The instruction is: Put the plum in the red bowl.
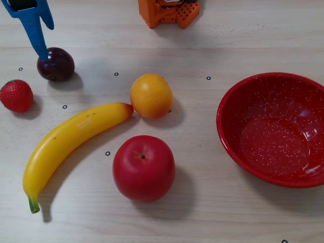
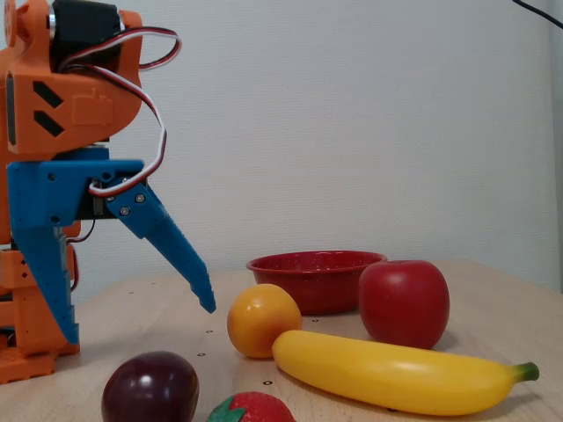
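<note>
The plum (image 1: 55, 64) is a small, glossy, dark purple ball lying on the table at the far left, behind the strawberry. In a fixed view it sits low in the foreground (image 2: 149, 387). My blue gripper (image 2: 137, 322) hangs over it with the jaws spread wide and nothing between them. The tip of one finger (image 1: 43, 50) shows over the plum's far left edge from above. I cannot tell whether it touches. The red speckled bowl (image 1: 276, 129) stands empty at the right, and it also shows at the back (image 2: 312, 274).
A strawberry (image 1: 16, 95) lies left of the plum. A banana (image 1: 71, 142), an orange (image 1: 151, 95) and a big red apple (image 1: 144, 168) lie between the plum and the bowl. The arm's orange base (image 1: 168, 11) stands at the top edge.
</note>
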Controlling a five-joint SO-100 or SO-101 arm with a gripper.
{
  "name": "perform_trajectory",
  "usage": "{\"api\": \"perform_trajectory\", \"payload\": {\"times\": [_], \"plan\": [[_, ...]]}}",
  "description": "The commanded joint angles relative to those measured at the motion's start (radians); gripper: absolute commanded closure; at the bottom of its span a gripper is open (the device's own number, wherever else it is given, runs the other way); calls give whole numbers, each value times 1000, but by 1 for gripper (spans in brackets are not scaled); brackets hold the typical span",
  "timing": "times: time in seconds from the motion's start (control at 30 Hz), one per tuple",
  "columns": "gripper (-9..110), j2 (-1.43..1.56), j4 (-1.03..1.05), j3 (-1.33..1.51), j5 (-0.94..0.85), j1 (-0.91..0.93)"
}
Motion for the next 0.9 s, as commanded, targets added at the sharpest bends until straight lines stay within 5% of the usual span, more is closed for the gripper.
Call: {"api": "perform_trajectory", "payload": {"times": [0.0,0.87], "plan": [[55,51,3,-9,37,-38],[55,-107,-178,15,87,-11]]}}
